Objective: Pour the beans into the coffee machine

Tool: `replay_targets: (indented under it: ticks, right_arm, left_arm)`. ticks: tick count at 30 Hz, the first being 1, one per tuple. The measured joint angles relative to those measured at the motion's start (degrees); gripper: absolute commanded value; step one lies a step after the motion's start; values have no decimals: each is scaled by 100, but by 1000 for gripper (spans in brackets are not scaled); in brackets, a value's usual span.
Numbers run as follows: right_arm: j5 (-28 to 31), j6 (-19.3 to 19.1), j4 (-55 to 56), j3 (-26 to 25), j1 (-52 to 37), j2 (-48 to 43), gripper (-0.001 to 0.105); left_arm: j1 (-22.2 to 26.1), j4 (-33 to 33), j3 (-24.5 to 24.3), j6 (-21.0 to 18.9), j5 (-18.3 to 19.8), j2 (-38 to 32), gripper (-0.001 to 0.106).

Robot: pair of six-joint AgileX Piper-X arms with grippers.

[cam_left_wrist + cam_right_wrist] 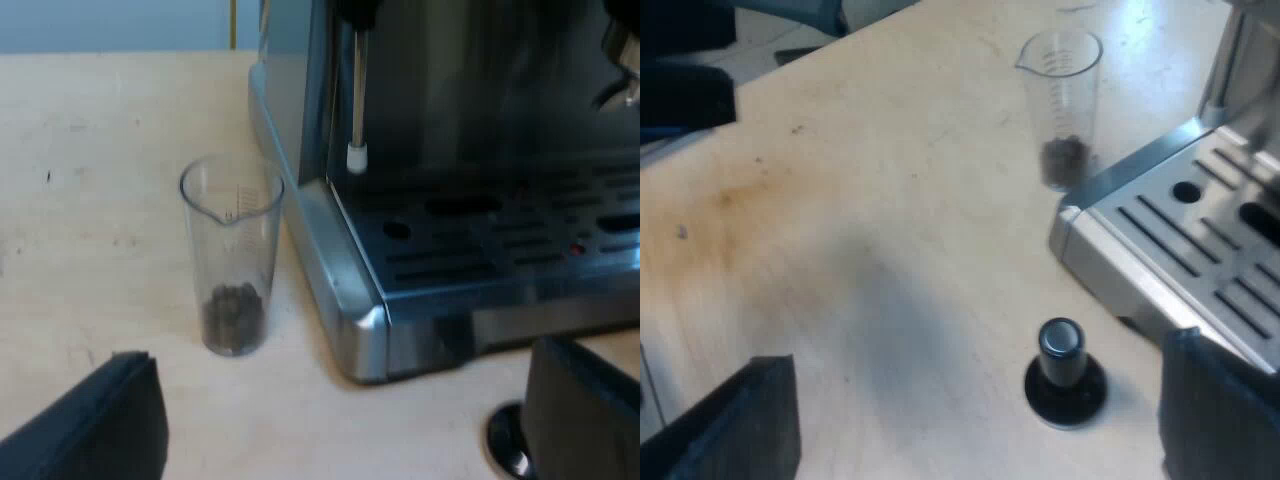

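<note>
Left gripper (pixel 340 425) hangs low over the pale wooden table (pixel 100 150), just off the front corner of the espresso machine (pixel 345 300). Its two black fingers (pixel 100 425) are spread wide with nothing between them. The measuring glass (pixel 232 250) stands upright on the table just beside that same corner, and neither gripper touches it. A small dark heap of coffee beans (pixel 232 318) lies at its bottom. At the machine's front, a thin steam wand (pixel 357 100) with a white tip points down over the slotted drip tray (pixel 500 245).

The right gripper (pixel 975 420) is also spread wide and empty, above the table before the machine's front edge. A tamper (pixel 1065 365) with a black base stands upright on the table there, near the drip tray and apart from both fingers.
</note>
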Motion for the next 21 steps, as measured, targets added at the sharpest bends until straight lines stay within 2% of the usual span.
replay_targets:
  ticks: [2, 4, 7, 10, 15, 18, 21]
  right_arm:
    - [42, 145, -65, 0, 0, 52, 79]
    - [56, 238, -106, 0, 0, 91, 79]
    - [56, 287, -104, 0, 0, 89, 79]
    - [56, 320, -104, 0, 0, 89, 79]
    - [56, 325, -104, 0, 0, 89, 79]
    - [56, 325, -104, 0, 0, 89, 79]
    - [56, 325, -104, 0, 0, 89, 79]
  left_arm:
    - [0, -283, 111, -65, 0, 0, 84]
    - [0, -672, 273, -116, 0, 0, 90]
    - [0, -894, 403, -121, 0, 8, 97]
    - [0, -1185, 548, -121, 0, 72, 97]
    - [-240, -1551, 546, 39, -87, 709, 97]
    - [-613, -1947, 546, 303, -371, 1318, 92]
    - [-828, -2324, 546, 309, -814, 1959, 90]
